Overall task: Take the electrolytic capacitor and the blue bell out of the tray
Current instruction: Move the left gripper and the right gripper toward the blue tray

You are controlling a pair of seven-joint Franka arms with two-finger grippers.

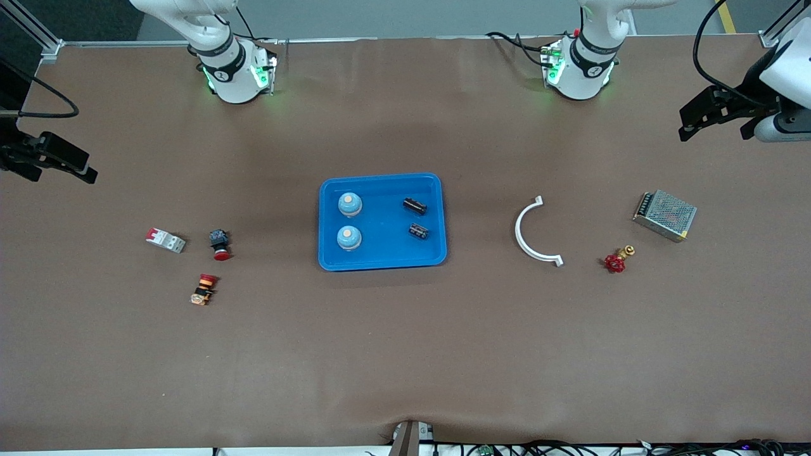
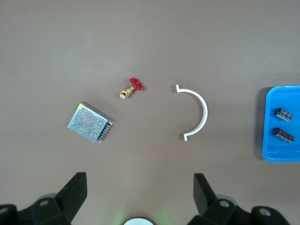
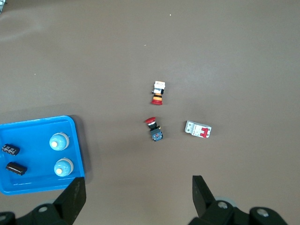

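Front view: the blue tray sits mid-tabletop holding two blue bells and two black capacitors, with bare tabletop all round. Left wrist view: left hand spread apart over a mesh box, red valve and white arc. Right wrist view: right hand spread apart over two red buttons and a breaker.

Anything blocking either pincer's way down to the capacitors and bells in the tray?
Nothing visible. The capacitors and bells lie uncovered in the tray; the left pincer and right pincer wait open at the table's ends.

Glossy plastic tray, matt tabletop
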